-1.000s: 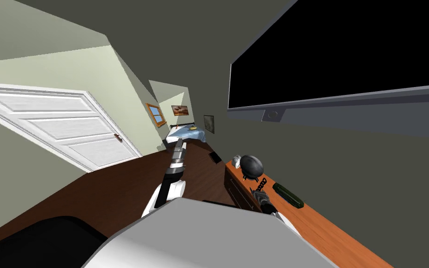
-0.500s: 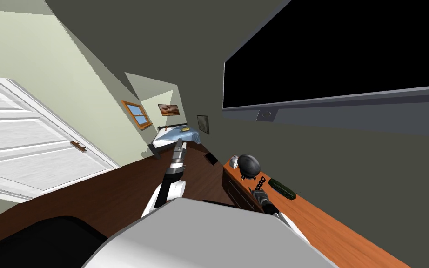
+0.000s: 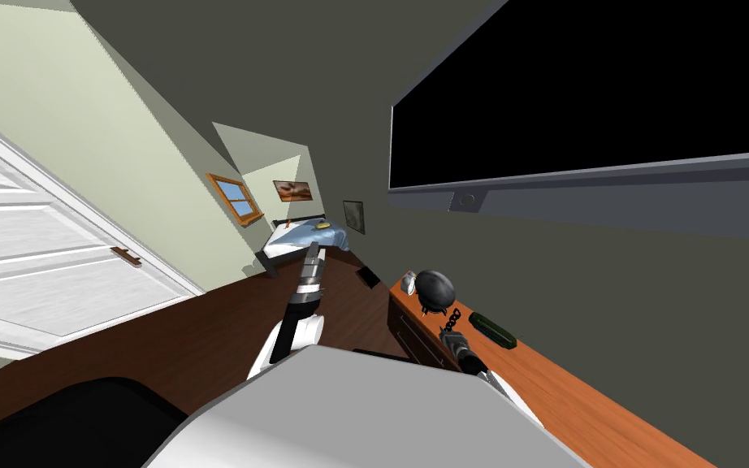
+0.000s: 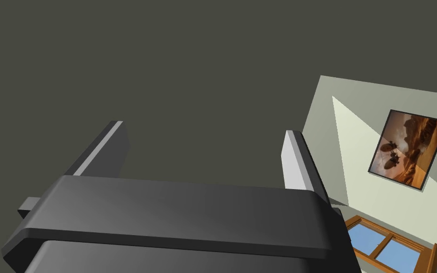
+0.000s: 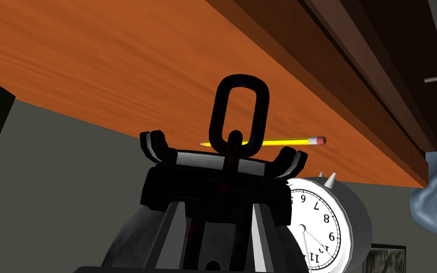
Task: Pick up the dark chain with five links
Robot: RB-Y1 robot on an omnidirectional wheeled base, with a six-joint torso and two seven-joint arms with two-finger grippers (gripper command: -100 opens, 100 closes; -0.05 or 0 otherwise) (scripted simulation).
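The dark chain (image 5: 239,113) lies on the orange wooden dresser top (image 5: 118,57). Its end link stands clear beyond my right gripper (image 5: 218,208), and the other links run down between the two fingers. Those fingers stand narrow and press the chain's sides. In the head view the chain (image 3: 453,318) sits just ahead of the right gripper (image 3: 451,333), near the dresser's front edge. My left gripper (image 4: 201,156) is open and holds nothing. Its arm (image 3: 309,272) reaches forward over the floor.
A round black object (image 3: 435,288) and a white alarm clock (image 5: 326,213) stand just beyond the chain. A yellow pencil (image 5: 279,141) lies past the end link. A dark green object (image 3: 492,329) lies by the wall, and a large black screen (image 3: 592,89) hangs above.
My right gripper's fingers have drawn in from wide open onto the chain. The head view has swung a little, sliding the door leftward. The left arm has not moved.
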